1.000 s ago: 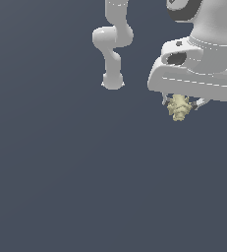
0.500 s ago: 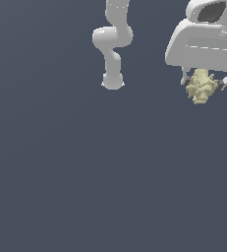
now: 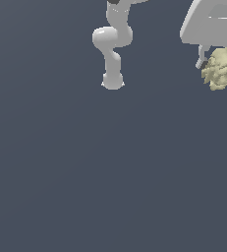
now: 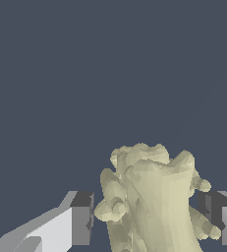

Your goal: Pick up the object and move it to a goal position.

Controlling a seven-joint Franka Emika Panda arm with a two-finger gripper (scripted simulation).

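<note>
The object [image 3: 219, 69] is a small pale yellow-beige knobbly lump, held at the upper right of the exterior view, close to the camera and high above the floor. My white gripper [image 3: 218, 66] is shut on it, with one finger [image 3: 202, 55] showing beside it and the hand cut off by the frame edge. In the wrist view the object [image 4: 152, 202] fills the space between my two dark-tipped fingers [image 4: 81, 224], which press on its sides. My gripper [image 4: 152, 221] holds it over plain grey floor.
The arm's white base and lower links [image 3: 112, 49] stand at the top middle of the exterior view. The dark grey floor [image 3: 85, 172] spreads all around, with no other objects showing.
My gripper has moved up and toward the exterior view's right with the object in it, growing larger in view. The hand now runs off the frame edge.
</note>
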